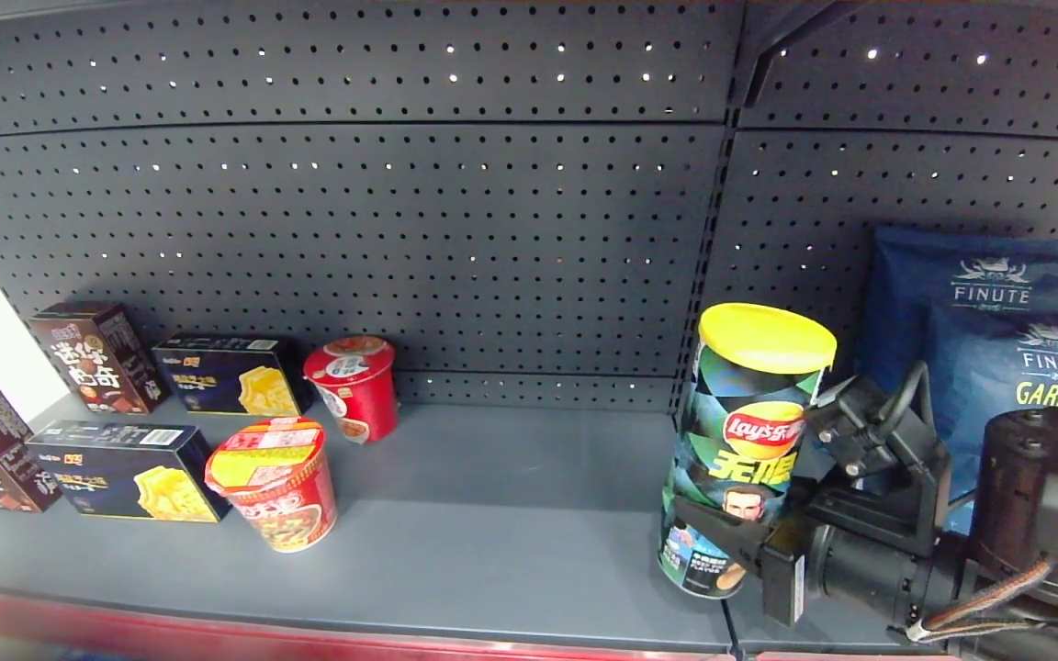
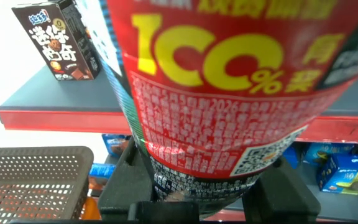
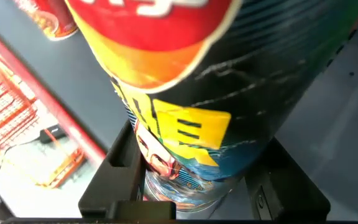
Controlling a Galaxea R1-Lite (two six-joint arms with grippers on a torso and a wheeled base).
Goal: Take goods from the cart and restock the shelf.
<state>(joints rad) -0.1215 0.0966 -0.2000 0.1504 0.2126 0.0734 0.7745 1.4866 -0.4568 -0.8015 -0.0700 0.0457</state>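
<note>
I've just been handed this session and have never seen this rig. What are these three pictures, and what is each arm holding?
This is a two-armed robot with a gripper on each arm. The wide picture is from its head camera, facing a shelf with boxes, two cup noodles and blue bags; there the right gripper clamps a yellow-lidded chips can. The other two come from wrist cameras: the right shows that can close up, the left shows the left gripper clamping a red can, a wire basket beyond it.
</note>
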